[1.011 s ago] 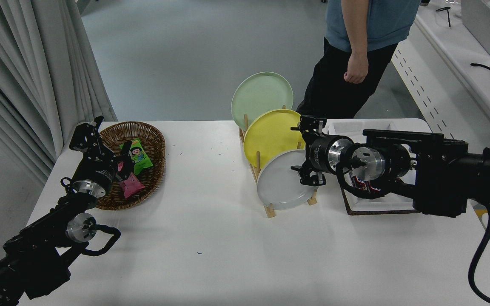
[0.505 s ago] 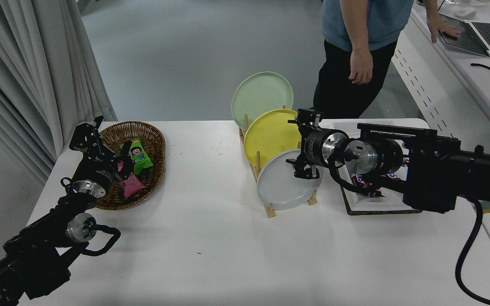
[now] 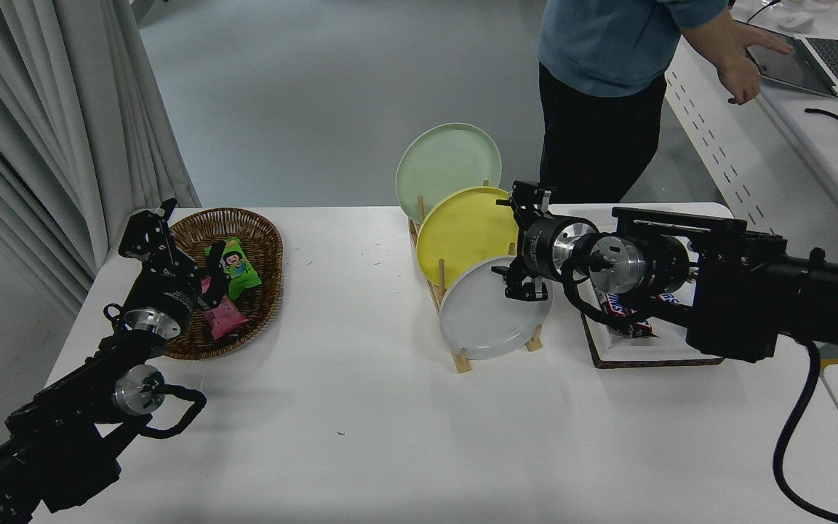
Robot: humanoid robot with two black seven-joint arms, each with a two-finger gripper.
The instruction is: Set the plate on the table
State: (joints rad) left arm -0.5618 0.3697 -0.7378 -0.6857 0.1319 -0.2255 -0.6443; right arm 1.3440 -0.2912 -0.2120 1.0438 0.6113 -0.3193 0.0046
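Observation:
The light grey plate stands on edge in the front slot of a wooden rack on the white table. It leans back towards a yellow plate, with a pale green plate behind that. My right gripper reaches in from the right and is open. Its fingers are spread one above the other at the grey plate's upper right rim, one near the yellow plate's edge and one in front of the grey plate. Nothing is held. My left gripper is parked at the lower left beside a basket.
A wicker basket with snack packets sits at the left. A white-lined tray with candy bars lies right of the rack, under my right arm. A person stands at the far side, reaching to a laptop on a side desk.
My right gripper has moved up and slightly left, from the grey plate's right rim to its upper right edge. The person has turned and reached towards the laptop.

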